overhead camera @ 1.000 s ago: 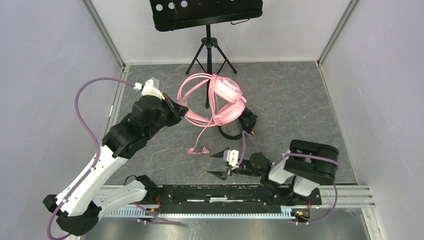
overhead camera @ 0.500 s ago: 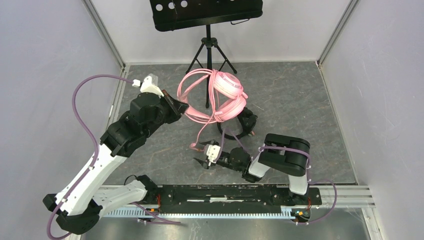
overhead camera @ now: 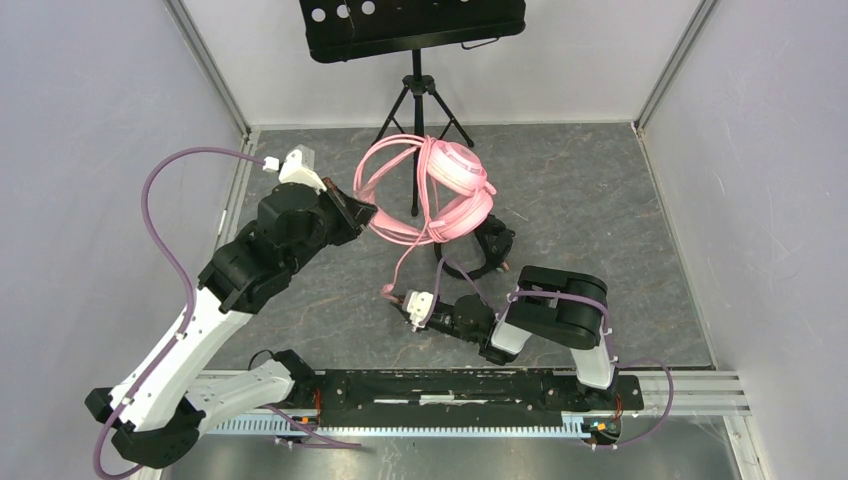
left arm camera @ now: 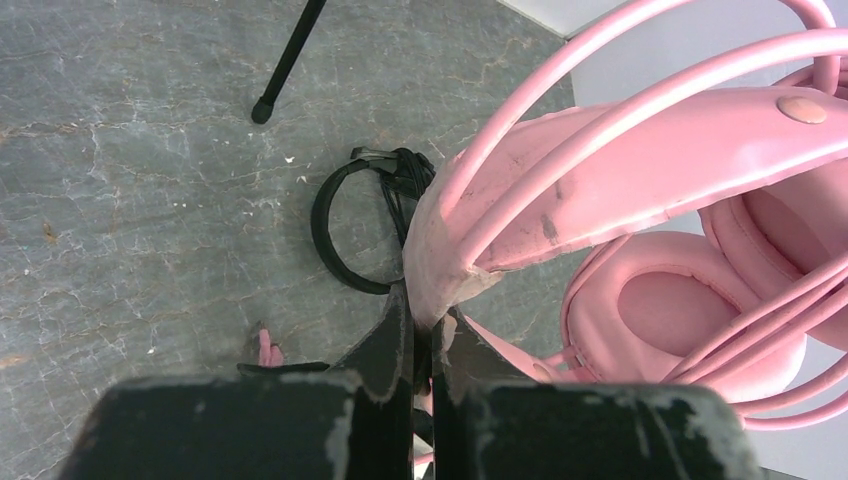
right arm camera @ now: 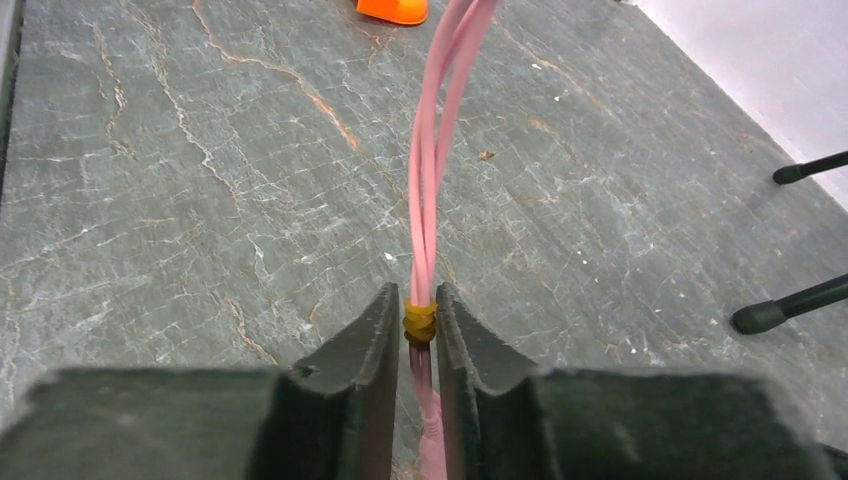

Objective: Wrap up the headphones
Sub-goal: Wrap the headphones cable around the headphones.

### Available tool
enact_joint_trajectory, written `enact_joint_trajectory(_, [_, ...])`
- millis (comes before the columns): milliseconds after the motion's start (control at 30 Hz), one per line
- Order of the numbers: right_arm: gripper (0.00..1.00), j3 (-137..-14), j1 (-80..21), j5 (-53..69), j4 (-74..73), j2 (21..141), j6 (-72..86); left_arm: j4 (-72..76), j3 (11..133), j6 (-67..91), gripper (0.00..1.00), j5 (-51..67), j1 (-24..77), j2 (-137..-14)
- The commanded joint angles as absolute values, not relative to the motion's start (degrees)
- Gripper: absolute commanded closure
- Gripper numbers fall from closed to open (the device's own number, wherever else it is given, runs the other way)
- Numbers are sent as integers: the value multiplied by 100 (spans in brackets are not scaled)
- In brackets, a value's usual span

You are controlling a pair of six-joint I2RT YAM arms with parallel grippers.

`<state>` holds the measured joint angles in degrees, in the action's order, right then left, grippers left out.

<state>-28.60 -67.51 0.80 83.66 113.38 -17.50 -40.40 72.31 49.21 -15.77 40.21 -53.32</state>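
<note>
So the pink pair (overhead camera: 455, 190) looks mostly done to me. The left gripper (left arm camera: 424, 330) is clamped tight on the middle of the headband and holds the whole thing up off the table (overhead camera: 600, 200), with the cups out past its fingertips. Several turns of the cable (right arm camera: 435, 150) are already looped around the band and cups. What's left is the loose tail, which runs down from that bundle to the right gripper (right arm camera: 418, 300). That one is pinched shut on it right at a little yellow band (right arm camera: 419, 322), with the strands running away from its fingertips. My guess is the tail needs winding on and tucking. The black pair (overhead camera: 480, 250) lies on the table just beyond the right gripper and under the pink one. It seems untouched, though I can't really tell how its cord lies. As for brands or writing, I can't read any, not on the headphones, the grippers or the stand (overhead camera: 415, 25) at the back.
</note>
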Motion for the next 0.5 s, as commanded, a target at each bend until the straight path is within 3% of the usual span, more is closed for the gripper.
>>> enact_joint_trajectory(0, [82, -2833, -6785, 35, 9492, 11291, -1946, -3262, 7675, 5027, 98, -1433, 3990, -5276])
enact_joint_trajectory(100, [99, -2725, -6785, 82, 9542, 11172, -1961, -3265, 7712, 5002, 98, -1480, 3990, -5281])
enact_joint_trajectory(467, [100, -1303, -6949, 386, 10106, 9909, -1409, -3253, 8356, 4655, 98, -1981, 3990, -5425])
